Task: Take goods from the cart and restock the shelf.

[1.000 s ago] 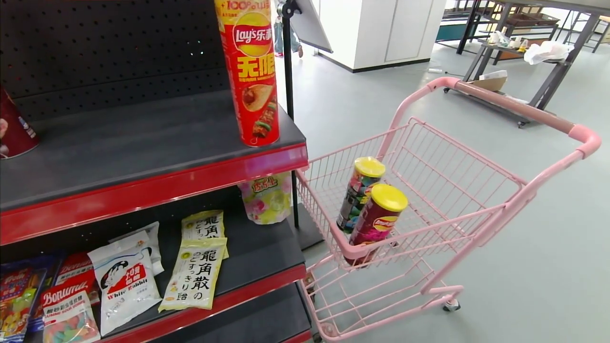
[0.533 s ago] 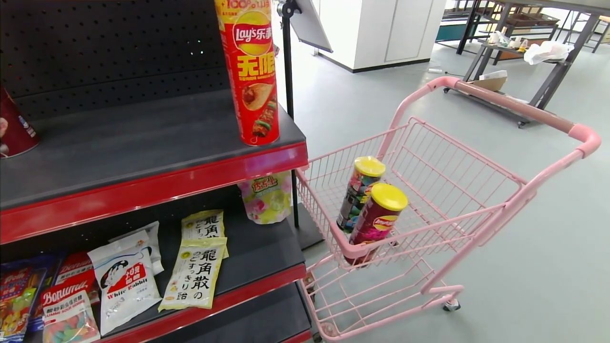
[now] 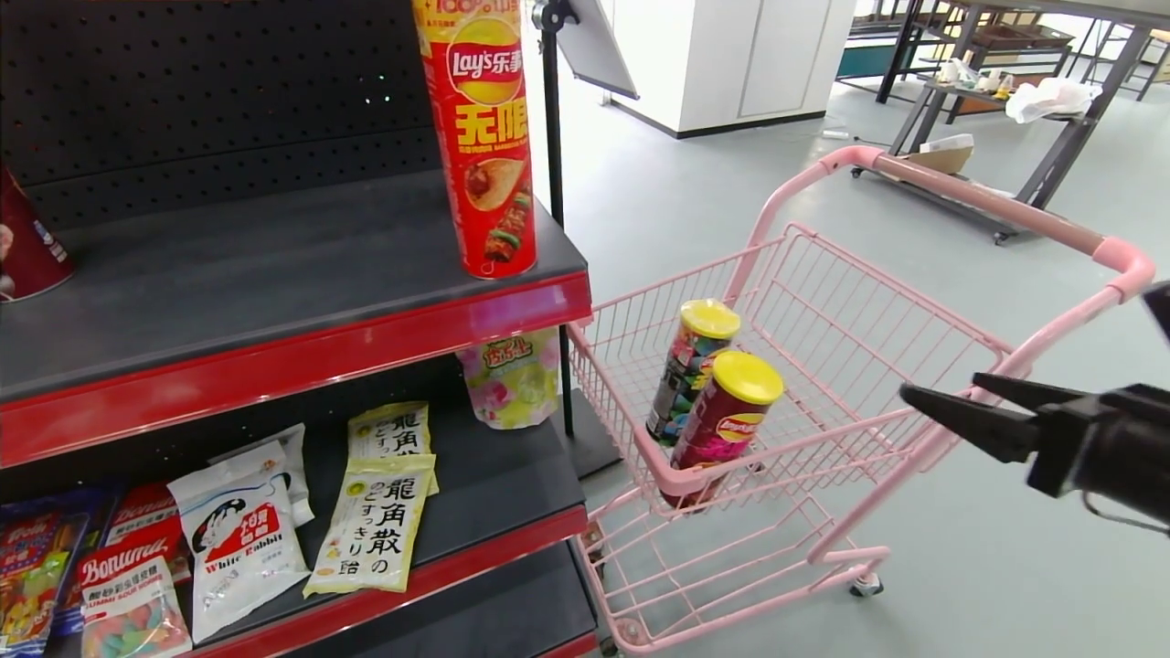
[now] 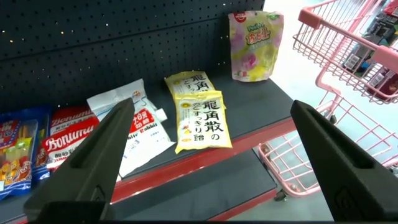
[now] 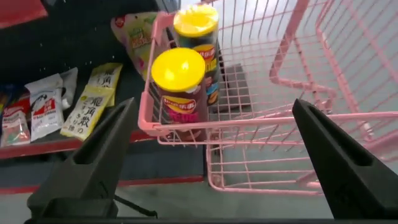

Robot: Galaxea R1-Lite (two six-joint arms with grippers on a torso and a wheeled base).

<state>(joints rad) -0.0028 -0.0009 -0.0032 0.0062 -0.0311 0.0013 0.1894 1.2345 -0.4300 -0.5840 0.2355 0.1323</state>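
A pink cart (image 3: 914,320) stands to the right of the shelf. In its basket's near left corner stand two yellow-lidded chip cans: a dark red can (image 3: 722,420) and, behind it, a multicoloured can (image 3: 690,366). My right gripper (image 3: 941,388) is open at the cart's right rim, pointing toward the cans. In the right wrist view, the right gripper (image 5: 212,106) frames the dark red can (image 5: 180,93) and the other can (image 5: 199,37). A tall red chip can (image 3: 480,137) stands upright on the upper shelf (image 3: 228,265). My left gripper (image 4: 211,109) is open before the lower shelf.
On the lower shelf (image 3: 494,475) lie yellow candy bags (image 3: 375,521), white bags (image 3: 238,539) and a pink-green pouch (image 3: 512,379). A dark red container (image 3: 27,247) stands at the upper shelf's far left. A black pole (image 3: 553,183) rises between shelf and cart.
My right gripper has come into the head view from the right, toward the cart. The cans, cart and shelf goods have not moved.
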